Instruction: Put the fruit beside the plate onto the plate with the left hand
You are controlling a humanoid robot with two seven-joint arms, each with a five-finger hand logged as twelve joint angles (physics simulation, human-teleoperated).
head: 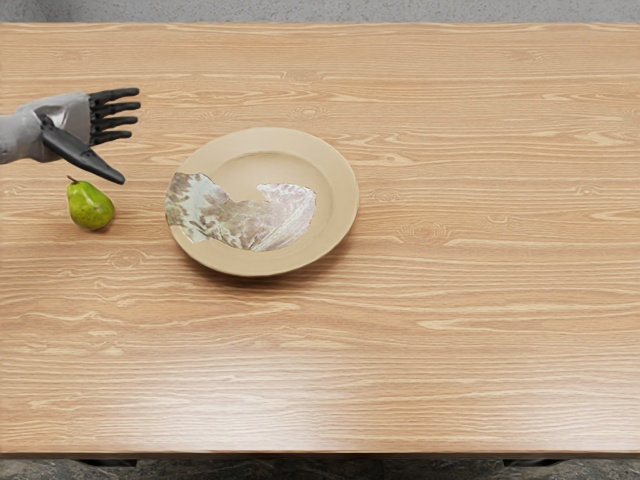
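Pear [90, 206] lies on bench [450, 320], near plate [262, 158], off its left rim, not touching it. Stem points up-left.

Left robot hand [88, 124] near pear on far side, not touching. Fingers spread, thumb angled down toward fruit, holding nothing. Right arm out of view.

Pear likely light, firm, smooth-skinned, so a bit slippery. Rounded, may roll if nudged; bruises under hard squeeze.

Best hold, by judgement: wide lower belly, thumb opposite fingers, moderate pressure. Avoid narrow neck and stem.

Plate shallow: release low so fruit does not roll off.

One pear [90, 205], one plate [335, 165], one hand [85, 125]
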